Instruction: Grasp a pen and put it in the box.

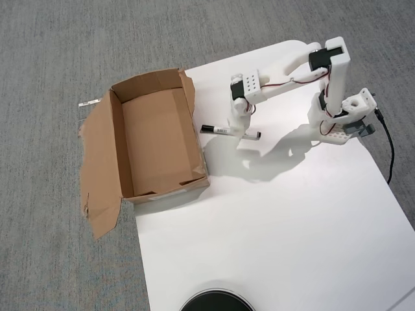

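The pen, with a white barrel and black ends, lies flat on the white table just right of the box's right wall, pointing left-right. My gripper hangs straight down over the pen's right half and hides a short stretch of the barrel. From above I cannot make out how far apart the fingers stand or whether they touch the pen. The brown cardboard box stands open at the table's left edge, with nothing inside and a wide torn flap sticking out over the carpet.
The arm's base stands at the table's right edge, with a black cable trailing down beside it. A black round object shows at the bottom edge. Grey carpet surrounds the table, and a small white strip lies left of the box.
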`<state>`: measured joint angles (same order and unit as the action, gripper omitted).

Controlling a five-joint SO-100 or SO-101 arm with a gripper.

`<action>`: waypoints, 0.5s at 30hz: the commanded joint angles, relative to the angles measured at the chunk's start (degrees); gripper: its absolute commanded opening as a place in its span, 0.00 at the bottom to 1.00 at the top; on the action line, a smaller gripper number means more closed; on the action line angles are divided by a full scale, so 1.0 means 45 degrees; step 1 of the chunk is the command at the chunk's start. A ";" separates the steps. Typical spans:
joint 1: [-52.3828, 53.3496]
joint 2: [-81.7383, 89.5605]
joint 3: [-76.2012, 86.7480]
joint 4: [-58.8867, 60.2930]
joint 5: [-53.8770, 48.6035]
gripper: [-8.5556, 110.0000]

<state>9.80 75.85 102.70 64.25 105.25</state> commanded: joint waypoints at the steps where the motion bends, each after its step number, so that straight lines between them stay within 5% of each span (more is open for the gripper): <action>1: -0.0127 -0.0039 0.0029 0.0039 0.0029 0.07; 15: -0.0088 0.2676 0.0049 0.0078 0.0068 0.08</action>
<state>9.45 81.47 103.14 64.34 105.25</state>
